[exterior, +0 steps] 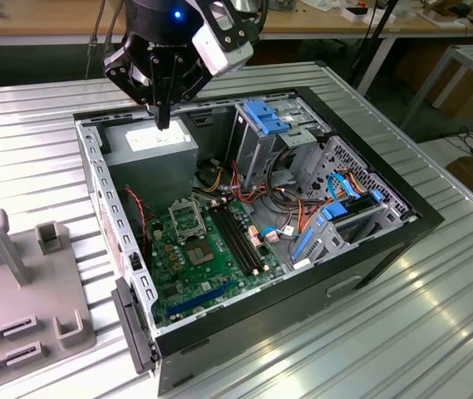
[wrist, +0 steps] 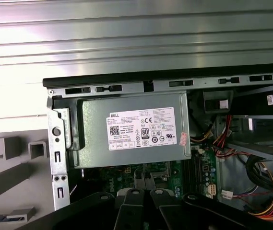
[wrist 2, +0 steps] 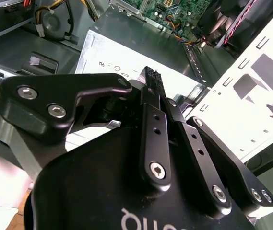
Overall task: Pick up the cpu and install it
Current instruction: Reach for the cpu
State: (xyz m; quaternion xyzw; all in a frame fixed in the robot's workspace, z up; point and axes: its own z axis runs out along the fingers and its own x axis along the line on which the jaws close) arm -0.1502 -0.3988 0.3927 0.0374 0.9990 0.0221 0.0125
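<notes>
My gripper [exterior: 163, 123] hangs point-down over the open computer case, just above the grey power supply [exterior: 155, 143] at the case's back corner. Its black fingers [wrist 2: 154, 103] lie pressed together, and I see nothing between them. The power supply [wrist: 131, 129] with its white label lies straight below the gripper. The green motherboard [exterior: 211, 266] lies on the case floor, with the square silver-and-black socket frame [exterior: 188, 219] well below and in front of the gripper. The cpu is out of view.
A drive cage with blue tabs [exterior: 269, 116] and bundles of coloured cables [exterior: 303, 208] fill the case on the exterior view's right. Grey plastic fixtures [exterior: 3, 249] stand on the ribbed metal table [exterior: 36, 108] on the exterior view's left. The case's metal walls [exterior: 95, 174] surround the board.
</notes>
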